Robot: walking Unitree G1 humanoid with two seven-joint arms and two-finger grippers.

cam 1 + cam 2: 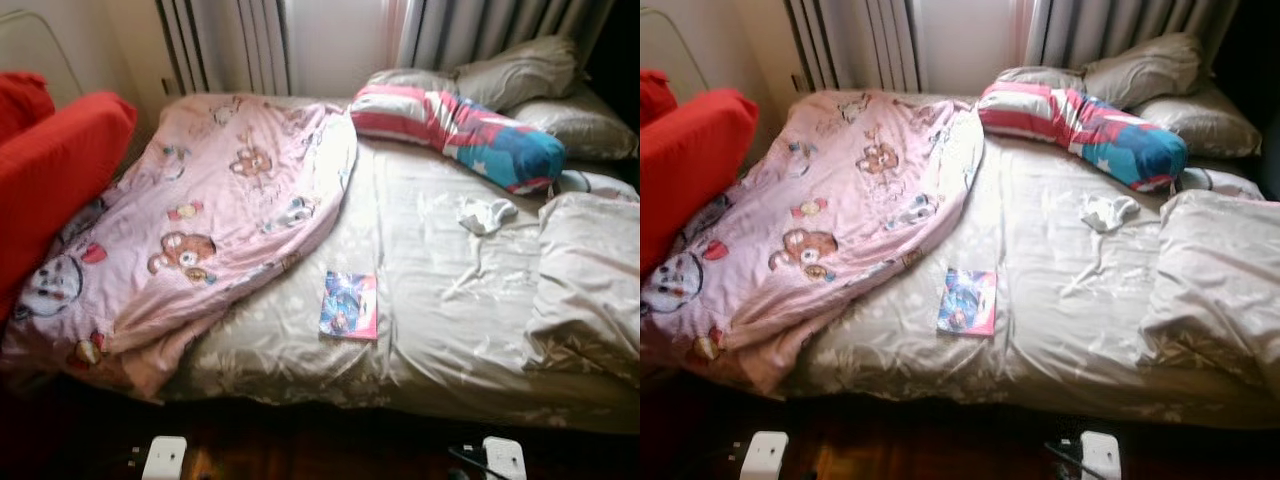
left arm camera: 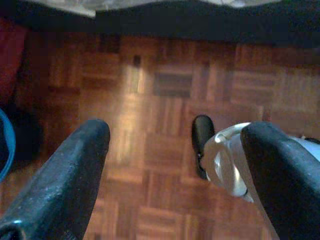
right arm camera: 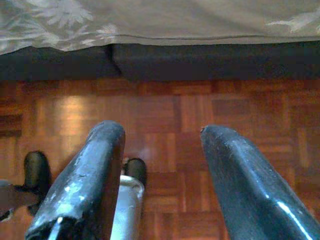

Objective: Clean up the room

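Pink and blue, the little book (image 1: 349, 305) lies flat on the bed (image 1: 450, 330), near the bed's front edge. It looks like the easiest thing to tidy first. That is my guess from how things lie.

Your two grippers hang well above the wood floor (image 2: 165, 105). The left gripper (image 2: 175, 165) has its fingers spread wide and holds nothing. The right gripper (image 3: 162, 165) is spread wide too, and it is empty. The bed's edge sits just ahead of both of them.

The book is ahead of the grippers, about in the middle between them. Keep one arm above the bed edge as you reach, so the fingers do not bump the sheet. A flat, thin book is hard to pinch from above. Try to slide one finger under the near edge, or nudge the book toward the bed's front so a side sticks out.

The pink blanket (image 1: 200, 230) lies just beside the book, on the left gripper's side. Keep the fingers away from it so it does not snag.

A small white sock (image 1: 485, 214) lies farther back, on the right gripper's side, near the striped pillow (image 1: 455, 135). Save that for later.
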